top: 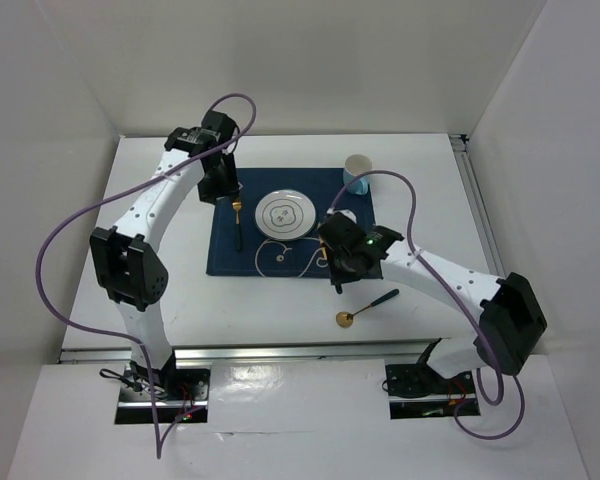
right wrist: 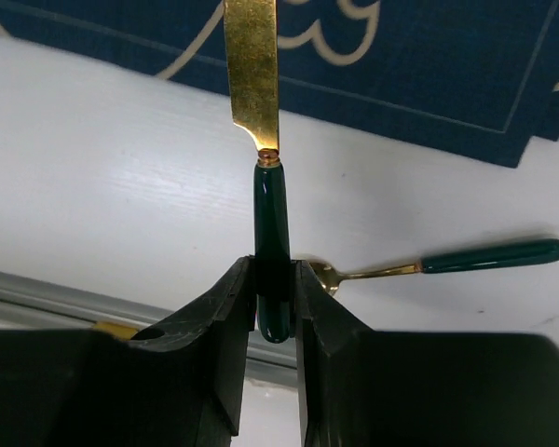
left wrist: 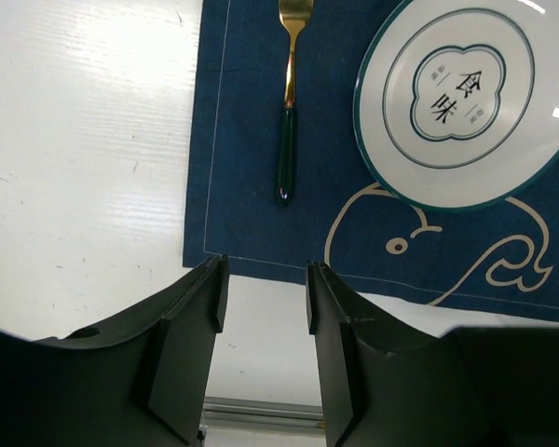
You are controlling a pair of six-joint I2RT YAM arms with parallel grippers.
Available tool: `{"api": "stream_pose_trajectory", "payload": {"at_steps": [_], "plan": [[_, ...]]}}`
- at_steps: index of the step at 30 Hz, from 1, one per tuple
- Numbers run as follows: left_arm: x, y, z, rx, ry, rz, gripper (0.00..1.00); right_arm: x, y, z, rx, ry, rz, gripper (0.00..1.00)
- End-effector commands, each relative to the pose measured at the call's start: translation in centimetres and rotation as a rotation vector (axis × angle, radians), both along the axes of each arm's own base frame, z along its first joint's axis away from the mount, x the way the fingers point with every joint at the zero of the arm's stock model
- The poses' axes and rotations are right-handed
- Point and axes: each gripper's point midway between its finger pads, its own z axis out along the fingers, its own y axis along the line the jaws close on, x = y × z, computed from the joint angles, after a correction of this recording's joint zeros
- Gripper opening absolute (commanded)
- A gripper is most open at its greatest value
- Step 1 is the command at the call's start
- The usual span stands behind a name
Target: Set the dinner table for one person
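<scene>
Main characters: "食味" is printed in dark green at the centre of the plate point(left wrist: 466, 98), enclosed by a four-lobed outline.
Side characters: two small groups of characters are set beside the main pair, one at upper left and one at lower right; they are too small to be read.
Top view: the plate marking is seen only as a blur.
Drawn sign: a whale outline in pale line is carried by the navy placemat point(left wrist: 252, 140), laid on the desk point(left wrist: 74, 140).

Left wrist view: fork point(left wrist: 287, 121) tines were cut off by top edge; plate point(left wrist: 466, 102) was clipped top and right. Right wrist view: knife point(right wrist: 270, 205) blade tip lay beyond top edge; handle sides were hidden between right gripper point(right wrist: 275, 270) fingers.
</scene>
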Motion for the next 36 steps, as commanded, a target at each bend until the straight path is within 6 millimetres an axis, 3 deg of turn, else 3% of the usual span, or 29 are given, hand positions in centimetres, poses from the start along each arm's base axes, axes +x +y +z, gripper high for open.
{"api": "stream_pose_trajectory", "payload": {"at_steps": [1,6,7,8,11,20,28,33,34,35,36], "plan": [[-0.6,-0.6,0.9,-0.047,-0.026,-0.001,0.55,2.4,-1.2,2.5,0.057,-0.071,-0.111,0.0],[-1.3,-0.4,0.9,-0.054,-0.035,0.007,0.55,7.0,-2.2,1.2,0.024,-0.059,-0.177,0.0],[-1.3,-0.2,1.4,-0.049,-0.048,0.011,0.55,7.9,-2.8,-0.2,-0.005,-0.026,-0.207,0.0],[-1.6,-0.1,1.3,-0.048,-0.045,0.011,0.55,9.1,-2.6,0.0,0.01,-0.032,-0.22,0.0],[-2.1,0.0,1.1,-0.046,-0.036,0.011,0.55,11.2,-3.0,-1.8,0.0,-0.007,-0.259,0.0],[-2.2,-0.1,0.5,-0.054,-0.032,0.006,0.55,13.7,-3.5,-5.2,-0.026,0.021,-0.344,0.01],[-2.2,-0.3,0.3,-0.058,-0.029,-0.006,0.55,14.5,-3.1,-5.8,-0.024,0.01,-0.31,0.03],[-2.2,-0.3,0.3,-0.058,-0.029,-0.006,0.55,15.0,-2.8,-6.1,-0.032,0.02,-0.31,0.31],[-2.3,-0.4,0.3,-0.066,-0.027,-0.01,0.54,14.9,-2.9,-5.9,-0.036,0.026,-0.31,0.48],[-2.3,-0.4,0.3,-0.066,-0.027,-0.01,0.54,14.7,-3.0,-6.0,-0.042,0.033,-0.31,0.55],[-2.1,-0.5,0.7,-0.069,-0.037,-0.01,0.54,15.0,-3.3,-4.8,-0.042,-0.003,-0.321,0.6]]}}
